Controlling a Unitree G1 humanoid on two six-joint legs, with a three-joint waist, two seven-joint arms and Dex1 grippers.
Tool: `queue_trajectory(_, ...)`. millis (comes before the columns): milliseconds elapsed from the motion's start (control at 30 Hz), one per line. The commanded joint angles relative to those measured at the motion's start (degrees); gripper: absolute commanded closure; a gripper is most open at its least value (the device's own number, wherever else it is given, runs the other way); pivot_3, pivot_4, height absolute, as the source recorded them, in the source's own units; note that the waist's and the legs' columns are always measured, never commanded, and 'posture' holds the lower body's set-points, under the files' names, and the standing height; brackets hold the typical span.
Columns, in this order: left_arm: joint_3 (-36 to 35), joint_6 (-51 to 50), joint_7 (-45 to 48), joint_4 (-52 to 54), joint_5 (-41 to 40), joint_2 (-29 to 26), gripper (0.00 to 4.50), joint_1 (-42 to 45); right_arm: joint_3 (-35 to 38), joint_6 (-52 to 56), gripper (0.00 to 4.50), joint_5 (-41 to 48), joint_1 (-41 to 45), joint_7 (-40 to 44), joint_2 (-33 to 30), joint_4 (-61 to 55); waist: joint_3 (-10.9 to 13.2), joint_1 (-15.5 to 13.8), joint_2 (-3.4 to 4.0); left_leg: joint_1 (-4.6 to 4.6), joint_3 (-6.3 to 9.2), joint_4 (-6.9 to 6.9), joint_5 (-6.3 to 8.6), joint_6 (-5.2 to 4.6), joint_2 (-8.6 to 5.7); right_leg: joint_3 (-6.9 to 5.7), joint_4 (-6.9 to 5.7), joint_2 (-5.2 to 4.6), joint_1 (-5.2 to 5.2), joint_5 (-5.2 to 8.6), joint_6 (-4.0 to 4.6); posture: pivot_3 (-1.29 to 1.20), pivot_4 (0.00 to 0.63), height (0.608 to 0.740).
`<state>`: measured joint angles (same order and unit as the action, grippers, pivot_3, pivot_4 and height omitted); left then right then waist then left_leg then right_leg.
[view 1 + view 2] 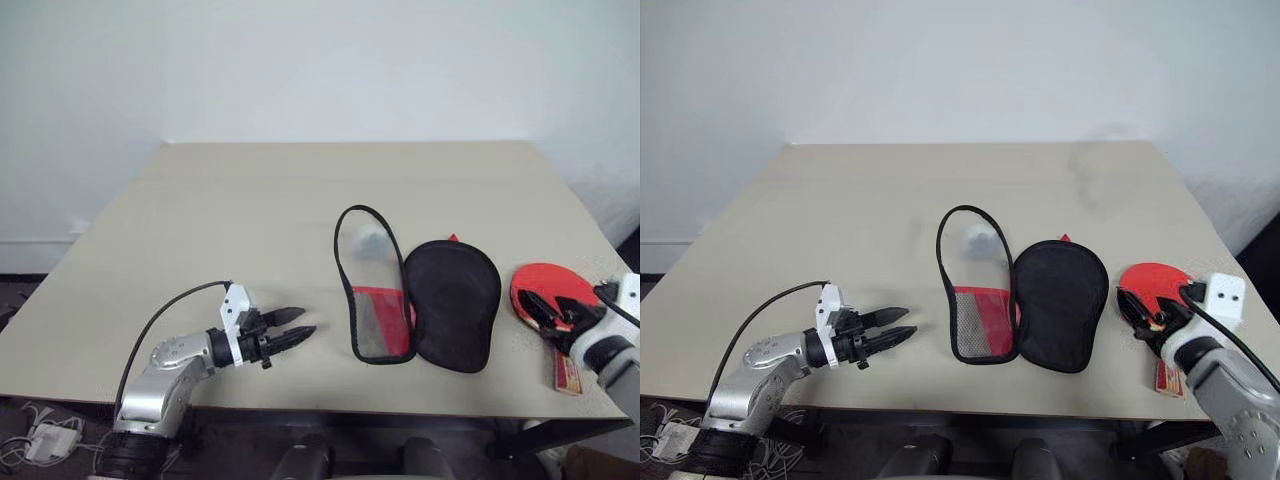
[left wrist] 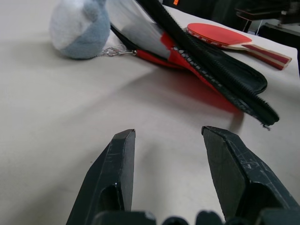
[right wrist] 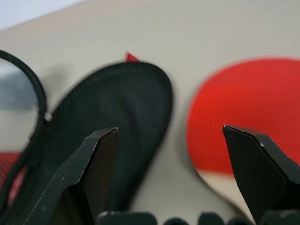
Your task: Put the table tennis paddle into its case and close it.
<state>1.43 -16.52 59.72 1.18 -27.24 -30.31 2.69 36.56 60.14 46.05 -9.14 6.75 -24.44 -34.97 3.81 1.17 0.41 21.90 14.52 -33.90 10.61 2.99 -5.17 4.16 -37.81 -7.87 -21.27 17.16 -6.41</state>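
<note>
The case (image 1: 450, 300) lies open in the middle of the table, its black lining facing up and its black-rimmed flap (image 1: 375, 320) spread to the left. The table tennis paddle (image 1: 545, 285) rests flat to the right of the case, red face up, with its wooden handle (image 1: 567, 372) toward the front edge. My right gripper (image 1: 553, 313) hovers open over the paddle's near part with nothing between its fingers; in the right wrist view the paddle (image 3: 234, 117) and the case (image 3: 117, 117) lie beyond them. My left gripper (image 1: 305, 322) stands open and empty, left of the case and pointing at it.
A small grey roundish lump (image 2: 79, 28) hangs on a chain at the far end of the case's flap. The beige table (image 1: 250, 220) stretches bare behind and to the left. The paddle sits near the table's right front corner.
</note>
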Motion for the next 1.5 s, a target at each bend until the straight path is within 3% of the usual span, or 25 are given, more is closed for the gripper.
queue_trajectory(33,0.7,0.9,1.1,0.2,0.6,0.4,2.12,2.3,3.3,0.5,0.64,2.3,-1.5,-2.5,0.6,-3.9,0.0,0.0,0.0,0.01,-0.03,-0.05,0.03,-0.02,0.0,0.02,0.0,0.0,-0.01,-0.01,-0.01,0.0,0.0,0.74)
queue_trajectory(467,2.5,1.2,1.7,-2.9,1.9,2.3,2.12,5.7,1.5,-1.6,0.64,-6.5,-8.4,-3.6,-1.1,3.8,0.0,0.0,-0.04,0.04,-0.17,-0.15,0.08,-0.06,0.05,0.06,0.03,-0.02,-0.03,-0.05,-0.08,0.0,0.0,0.74)
queue_trajectory(1000,1.4,1.5,0.4,-2.0,2.2,2.8,2.12,4.3,-6.4,-1.5,0.64,-12.9,-0.3,-4.3,-0.6,9.6,0.0,0.3,-0.41,-0.1,-0.74,-0.21,0.11,-0.09,0.28,0.32,0.09,-0.01,-0.06,-0.23,-0.2,0.0,0.0,0.74)
queue_trajectory(1267,1.1,2.0,0.1,-2.1,2.2,2.5,2.12,3.4,-6.7,-1.8,3.28,-15.0,1.4,-4.9,1.2,10.8,-0.1,0.4,-0.98,-0.3,-1.46,-0.34,0.34,-0.06,0.9,0.31,0.32,0.07,-0.09,-0.43,-0.11,0.0,0.0,0.74)
queue_trajectory(1400,1.0,2.1,0.3,-2.5,2.2,2.5,2.12,3.2,-6.4,-2.6,3.34,-15.4,2.1,-5.3,2.1,10.1,-0.1,0.3,-1.1,-0.29,-1.53,-0.36,0.34,-0.05,0.92,0.32,0.43,0.07,-0.1,-0.55,-0.11,0.0,0.0,0.74)
queue_trajectory(1500,1.0,2.3,0.6,-3.4,2.4,2.5,2.12,3.6,-2.1,-3.2,3.34,-13.3,4.5,-6.8,4.4,8.5,0.0,0.4,-1.08,-0.28,-1.61,-0.36,0.34,-0.05,0.99,0.32,0.44,0.07,-0.16,-0.61,-0.1,0.0,0.0,0.74)
